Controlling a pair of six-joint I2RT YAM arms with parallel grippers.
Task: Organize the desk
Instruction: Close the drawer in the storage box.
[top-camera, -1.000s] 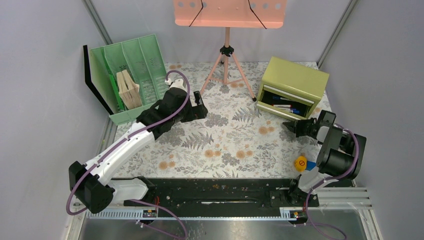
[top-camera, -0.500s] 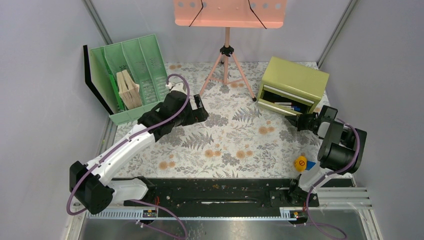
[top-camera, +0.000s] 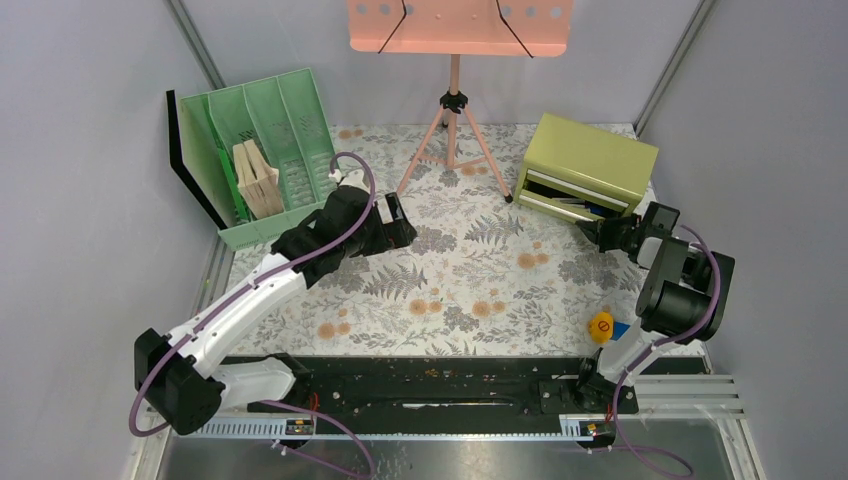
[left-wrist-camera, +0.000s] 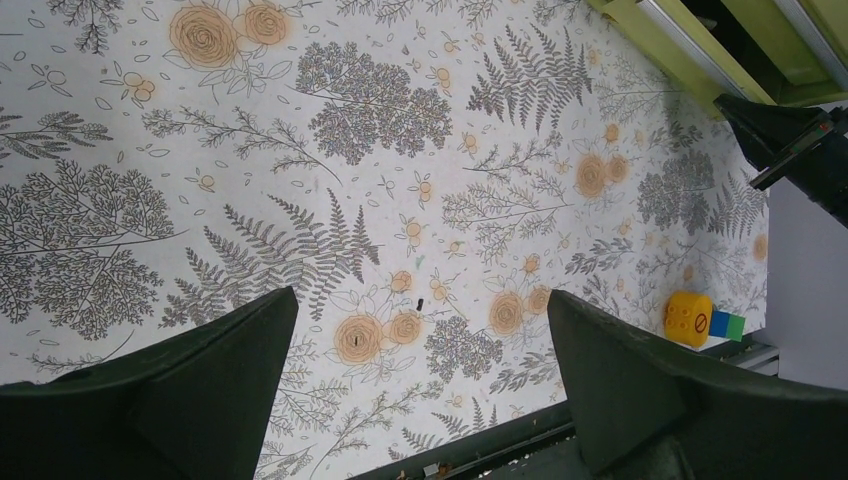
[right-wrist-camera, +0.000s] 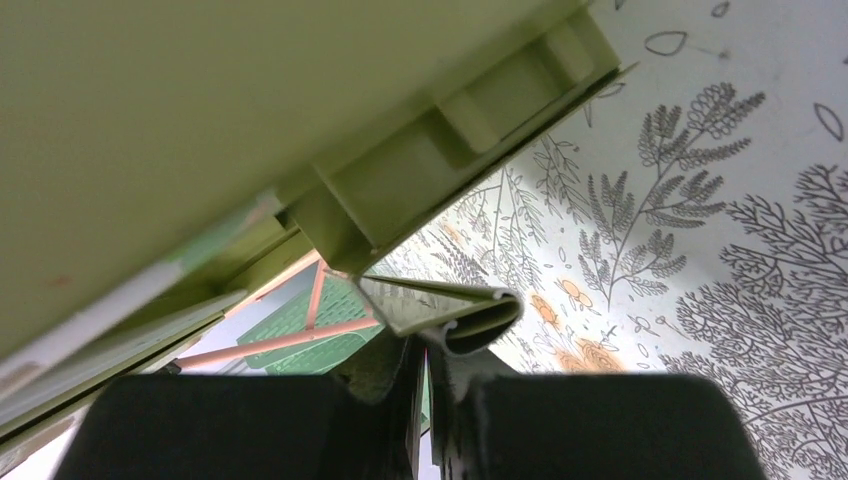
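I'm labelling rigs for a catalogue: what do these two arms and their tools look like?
The left arm and right arm each have black joints, white link shells and a looping purple cable; the left tool and right tool are black, with blunt wedge-shaped fingers.

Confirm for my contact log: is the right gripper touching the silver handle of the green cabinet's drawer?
Touching. The right wrist view shows the shut right gripper with its tips pressed against the silver handle, no gap between them.
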